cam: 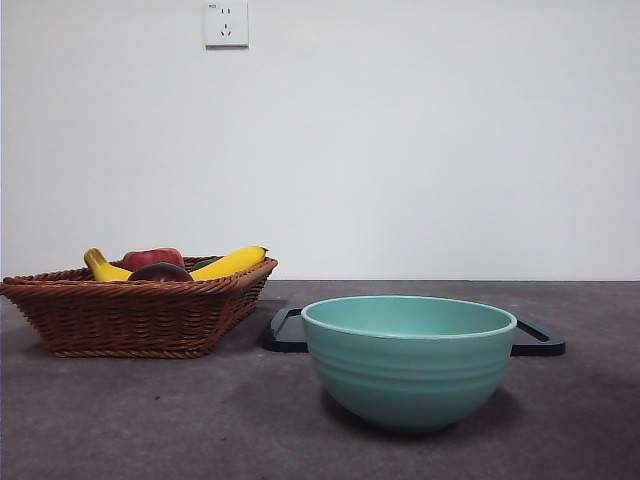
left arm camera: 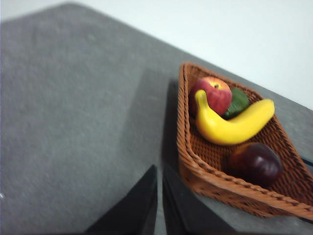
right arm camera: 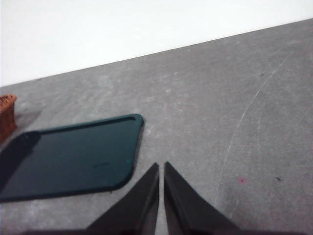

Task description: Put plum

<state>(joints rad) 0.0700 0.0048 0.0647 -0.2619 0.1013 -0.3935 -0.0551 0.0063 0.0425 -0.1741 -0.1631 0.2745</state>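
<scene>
The plum, dark maroon and glossy, lies in a brown wicker basket in the left wrist view. In the front view the plum just peeks over the rim of the basket at the left. My left gripper hangs shut and empty above the grey table beside the basket, apart from the plum. My right gripper is shut and empty over the table near a dark tray. Neither arm shows in the front view.
The basket also holds a yellow banana, a red apple and a green item. A teal bowl stands at the front centre, with the dark tray behind it. A white wall backs the table.
</scene>
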